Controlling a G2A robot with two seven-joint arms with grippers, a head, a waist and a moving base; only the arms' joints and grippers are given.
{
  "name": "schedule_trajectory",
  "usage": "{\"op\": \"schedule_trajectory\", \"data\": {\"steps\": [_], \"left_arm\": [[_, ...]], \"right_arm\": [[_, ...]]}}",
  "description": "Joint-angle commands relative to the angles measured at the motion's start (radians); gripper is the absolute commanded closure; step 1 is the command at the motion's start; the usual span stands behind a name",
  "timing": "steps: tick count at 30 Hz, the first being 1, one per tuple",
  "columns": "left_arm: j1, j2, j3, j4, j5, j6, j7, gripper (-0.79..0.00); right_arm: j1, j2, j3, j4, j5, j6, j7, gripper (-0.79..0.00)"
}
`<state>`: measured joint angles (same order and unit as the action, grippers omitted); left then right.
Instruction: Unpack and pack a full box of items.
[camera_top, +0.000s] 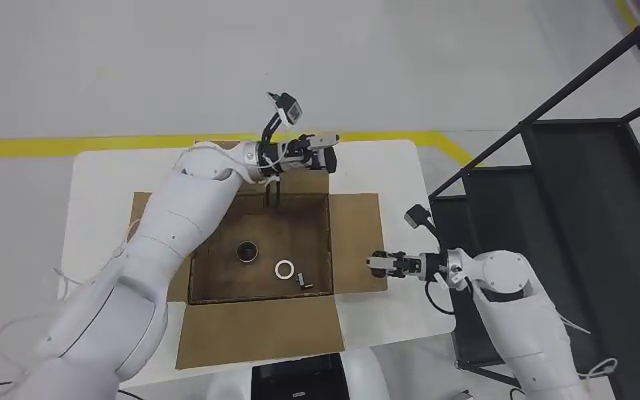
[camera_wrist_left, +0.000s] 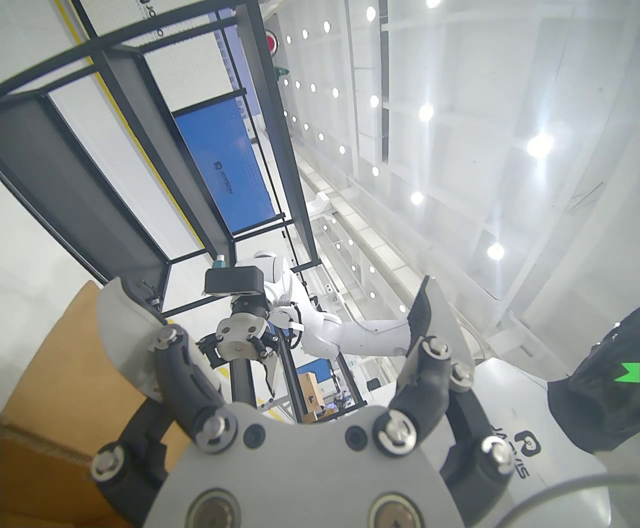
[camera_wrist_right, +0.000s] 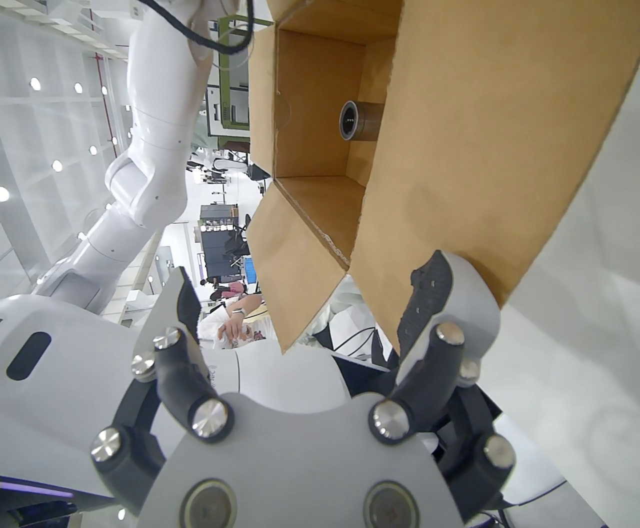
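Cardboard box (camera_top: 355, 220) sits open on the surface (camera_top: 105, 190), flaps spread. My left gripper (camera_top: 328, 158) hovers near its far edge, right gripper (camera_top: 373, 264) at the right flap's rim; both jaws wide, empty.

A white table (camera_top: 100, 195) bears an open cardboard box (camera_top: 356, 235), flaps spread outward.

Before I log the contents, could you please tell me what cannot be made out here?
- Top view: small dark item by the white ring, too small to identify.
- Top view: the left arm covers one corner of the box floor.
- Right wrist view: a flap hides most of the floor beside the dark roll.
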<state>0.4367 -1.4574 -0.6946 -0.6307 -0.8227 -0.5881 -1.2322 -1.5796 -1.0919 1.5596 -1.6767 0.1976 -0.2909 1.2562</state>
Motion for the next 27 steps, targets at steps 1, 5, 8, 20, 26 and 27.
{"op": "schedule_trajectory", "data": {"steps": [1,5,8,20,26,27], "left_arm": [[-0.003,0.031,-0.043,-0.013,0.037,0.013,-0.012,-0.785],[0.004,0.094,-0.124,-0.058,0.135,0.040,-0.040,-0.785],[0.027,0.143,-0.195,-0.113,0.196,0.074,-0.053,-0.785],[0.268,0.303,-0.536,-0.530,0.346,0.330,-0.032,-0.785],[0.374,0.345,-0.660,-0.669,0.393,0.448,-0.035,-0.785],[0.390,0.352,-0.680,-0.682,0.409,0.465,-0.038,-0.785]], "right_arm": [[0.002,0.000,-0.021,0.012,0.001,-0.001,0.001,-0.785],[0.010,-0.001,-0.068,0.033,0.003,-0.007,-0.002,-0.785],[0.018,-0.001,-0.102,0.047,-0.004,-0.013,-0.005,-0.785],[0.059,0.003,-0.168,0.077,-0.034,-0.044,-0.031,-0.785],[0.124,0.008,-0.158,-0.018,-0.027,-0.063,-0.054,-0.785],[0.142,0.007,-0.170,-0.033,-0.021,-0.063,-0.057,-0.785]]}}
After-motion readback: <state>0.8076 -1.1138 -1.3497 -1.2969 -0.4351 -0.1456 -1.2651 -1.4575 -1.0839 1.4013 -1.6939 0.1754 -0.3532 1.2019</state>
